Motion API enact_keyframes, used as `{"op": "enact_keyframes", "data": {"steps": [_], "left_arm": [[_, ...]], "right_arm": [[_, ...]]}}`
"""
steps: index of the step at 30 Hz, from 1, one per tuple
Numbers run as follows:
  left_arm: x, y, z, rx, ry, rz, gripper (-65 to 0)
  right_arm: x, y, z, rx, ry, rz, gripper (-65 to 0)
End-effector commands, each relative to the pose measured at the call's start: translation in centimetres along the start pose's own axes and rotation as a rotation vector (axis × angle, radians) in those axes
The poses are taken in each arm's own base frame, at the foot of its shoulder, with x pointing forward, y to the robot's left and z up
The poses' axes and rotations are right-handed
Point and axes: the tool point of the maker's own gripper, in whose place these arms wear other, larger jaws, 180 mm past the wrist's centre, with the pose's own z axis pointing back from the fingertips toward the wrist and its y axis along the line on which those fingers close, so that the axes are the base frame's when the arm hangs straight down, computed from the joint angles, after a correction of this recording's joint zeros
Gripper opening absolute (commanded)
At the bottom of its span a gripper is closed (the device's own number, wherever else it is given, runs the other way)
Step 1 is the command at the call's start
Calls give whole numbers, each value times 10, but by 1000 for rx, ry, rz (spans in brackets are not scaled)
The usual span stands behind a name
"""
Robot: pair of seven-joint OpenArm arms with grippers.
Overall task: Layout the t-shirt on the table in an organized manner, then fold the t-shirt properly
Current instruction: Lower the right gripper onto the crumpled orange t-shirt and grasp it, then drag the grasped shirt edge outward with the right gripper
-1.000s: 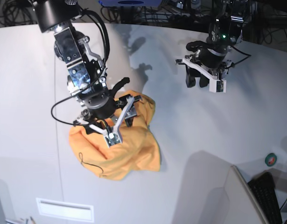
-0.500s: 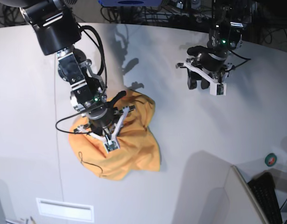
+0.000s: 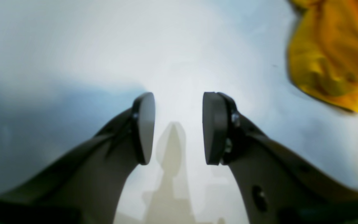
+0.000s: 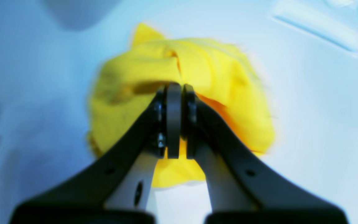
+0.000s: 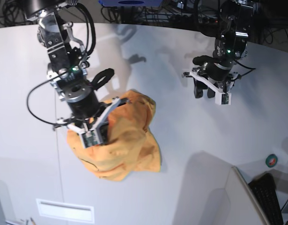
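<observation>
since a second ago my right gripper (image 4: 174,90) has pinched shut on the crumpled t-shirt (image 5: 127,140); left gripper (image 3: 177,127) hangs parted, empty; layout barely begun.

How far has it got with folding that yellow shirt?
Barely started. Nothing is laid out: the t-shirt lies in a crumpled heap on the table. In hand: the right gripper is shut on a pinch of its cloth. The left gripper hangs open, apart from it. Spreading it flat and all folding remain.
</observation>
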Motion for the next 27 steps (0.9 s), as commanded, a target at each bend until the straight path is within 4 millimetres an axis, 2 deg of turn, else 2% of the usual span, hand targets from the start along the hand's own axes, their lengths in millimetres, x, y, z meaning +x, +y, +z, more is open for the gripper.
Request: {"op": "enact_keyframes", "data": {"steps": [1,5,8,13,17,19,22,27], "left_arm": [[10,-1,-2,-4,-34,6,-405],[7,2,-8,4,-23,12,-405],[4,5,-10,11,-13,15,-405],[9,3,-12,9,-24,21,-406],[9,3,-11,8,-24,19,-406],[8,3,-12,8,-22,18,-406],[8,4,-12,11,-21,20,-406],[11,6,-12,13,-30,21,-406]], "right_arm": [[16,-14,5,-40,-59,-12,-650],[18,-66,15,-170,-68,-34,-650],[37,-93,11,-227,-112,-26,-650],[68,-119,-5,-270,-169,-3,-650],[70,-153,0,-349,-174,-14,-650],[66,-166,5,-383,-166,-26,-650],[34,-180,3,-417,-87,-51,-650],[-18,-221,-17,-491,60,-136,-650]]}}
